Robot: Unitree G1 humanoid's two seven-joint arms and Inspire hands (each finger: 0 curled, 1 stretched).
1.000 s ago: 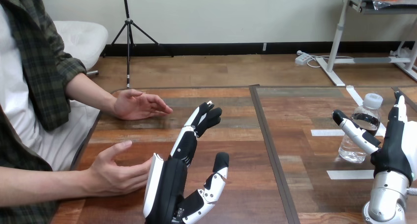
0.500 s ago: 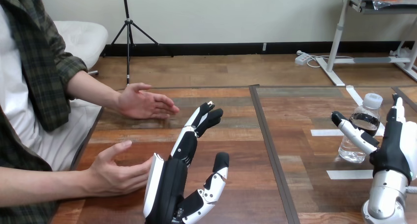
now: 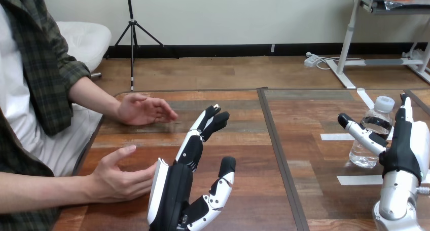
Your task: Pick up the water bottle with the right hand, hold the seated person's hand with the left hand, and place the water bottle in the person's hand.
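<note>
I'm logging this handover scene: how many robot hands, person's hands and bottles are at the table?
Black-and-white robot hands: 2, left hand and right hand
Person's hands: 2, farther hand and nearer hand
Clear plastic water bottle: 1
Total: 5

A wooden table, dark seam down its middle, bears white tape strips.

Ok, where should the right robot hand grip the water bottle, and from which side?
Probably around the middle of the water bottle, from the view's right: it stands upright, narrower at the cap, and the open right robot hand brackets it, thumb at its left.
</note>
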